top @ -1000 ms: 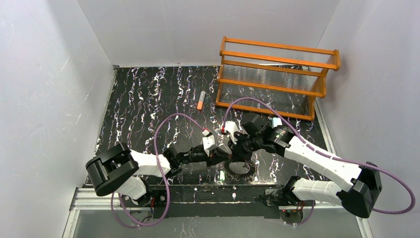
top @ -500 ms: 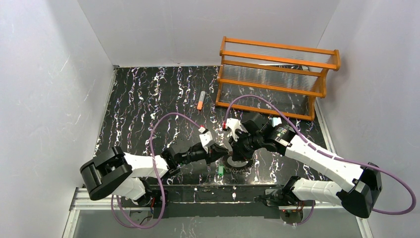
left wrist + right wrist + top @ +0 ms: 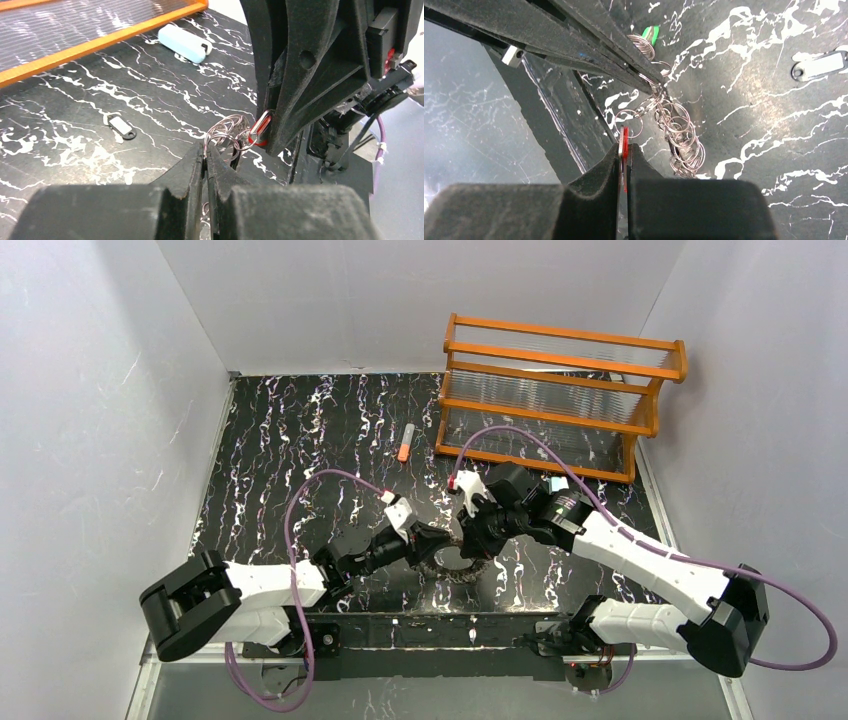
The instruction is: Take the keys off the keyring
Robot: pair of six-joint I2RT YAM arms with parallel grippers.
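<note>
right claw [image 3: 624, 151] pinches red key [image 3: 625, 134]; left claw [image 3: 206, 159] clamps keyring [image 3: 228, 131].

The keyring [image 3: 452, 572] has shifted; so have left gripper [image 3: 206, 155] and right gripper [image 3: 625, 151] with red key [image 3: 624, 136].

Black marbled tabletop [image 3: 300, 440], plain white walls [image 3: 100, 390]

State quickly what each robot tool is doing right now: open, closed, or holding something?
Left tool: closed, pinching the keyring.
Right tool: closed on the red key.
</note>
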